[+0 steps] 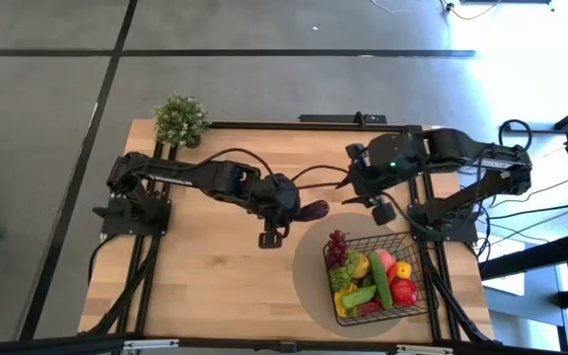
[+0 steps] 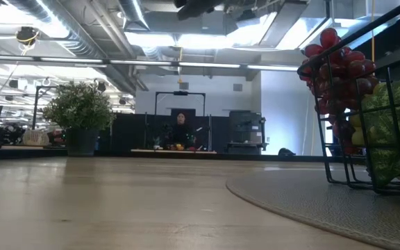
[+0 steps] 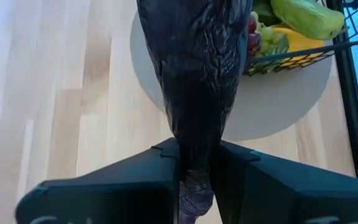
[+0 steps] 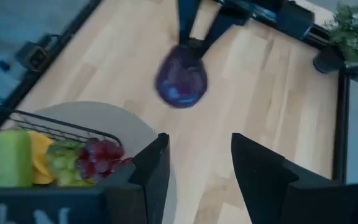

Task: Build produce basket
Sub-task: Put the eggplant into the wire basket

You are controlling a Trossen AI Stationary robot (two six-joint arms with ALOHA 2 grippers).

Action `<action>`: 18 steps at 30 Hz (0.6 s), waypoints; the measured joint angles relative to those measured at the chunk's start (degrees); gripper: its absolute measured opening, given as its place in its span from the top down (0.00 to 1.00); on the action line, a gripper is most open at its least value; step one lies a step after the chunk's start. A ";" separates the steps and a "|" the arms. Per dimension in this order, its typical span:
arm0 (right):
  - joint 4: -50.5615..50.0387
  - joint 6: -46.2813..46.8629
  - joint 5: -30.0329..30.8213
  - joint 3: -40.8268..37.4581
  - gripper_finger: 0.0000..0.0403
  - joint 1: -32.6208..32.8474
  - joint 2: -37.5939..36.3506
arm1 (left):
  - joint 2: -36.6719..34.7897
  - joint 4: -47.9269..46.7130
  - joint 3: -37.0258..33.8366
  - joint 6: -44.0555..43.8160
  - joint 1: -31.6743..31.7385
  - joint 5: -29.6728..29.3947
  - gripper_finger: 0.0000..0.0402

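A dark purple eggplant (image 1: 314, 209) hangs over the middle of the table with my left gripper (image 3: 194, 168) shut on it, just left of the far edge of the round grey mat (image 1: 309, 278). The black wire basket (image 1: 368, 243) stands on that mat near the table's right front. It holds produce: dark red grapes (image 1: 337, 247), a cucumber (image 1: 381, 281), a red apple (image 1: 403, 292) and yellow pieces. My right gripper (image 4: 199, 165) hovers open and empty beyond the basket's far side, facing the eggplant (image 4: 180, 78). My left gripper pinches the eggplant's narrow end (image 3: 194, 182) between its two fingers. The fingers slant down from the table's left and lie along the eggplant. Its thick end (image 3: 194, 68) points on past the fingertips toward the mat. The eggplant is lifted clear of the table.
A leafy potted plant (image 1: 180, 120) stands at the table's far left corner. Bare wood lies left of the mat and toward the front left. In the low view the basket (image 2: 367, 139) with its grapes (image 2: 335, 62) fills the right side.
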 joint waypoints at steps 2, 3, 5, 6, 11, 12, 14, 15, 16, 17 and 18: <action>0.11 -0.40 0.40 -0.04 0.60 0.00 1.05 | 0.00 0.23 0.00 0.04 0.00 0.10 0.92; 0.30 -1.24 0.47 -0.04 0.60 0.00 1.55 | 0.00 0.24 0.00 0.04 0.00 0.10 0.92; 0.45 -2.96 0.48 -0.04 0.60 0.02 2.41 | 0.00 0.26 0.00 0.04 -0.03 0.12 0.92; 0.54 -3.18 0.46 -0.04 0.60 0.02 2.76 | 0.00 0.27 0.00 0.04 -0.04 0.16 0.92; 2.30 -4.80 0.07 -0.04 0.60 0.00 4.51 | 0.00 0.76 0.00 0.04 0.00 -0.03 0.92; 2.55 -5.78 -0.49 -0.04 0.60 0.10 4.70 | 0.00 0.80 0.00 0.02 0.00 -0.03 0.92; 3.37 -6.13 -1.49 -0.04 0.60 0.40 5.07 | 0.00 0.84 0.00 0.03 0.00 -0.01 0.92; 3.98 -6.17 -1.61 -0.04 0.60 0.46 5.17 | 0.00 0.85 0.00 0.04 -0.02 -0.03 0.92; 4.19 -6.17 -1.77 -0.04 0.60 0.48 5.22 | 0.00 0.83 0.00 0.04 -0.02 0.00 0.92; 4.29 -6.17 -1.87 -0.04 0.60 0.57 5.22 | 0.00 0.83 0.00 0.02 -0.01 -0.03 0.92; 4.32 -6.17 -2.11 -0.04 0.60 0.68 5.22 | 0.00 0.83 0.00 0.02 0.00 -0.05 0.92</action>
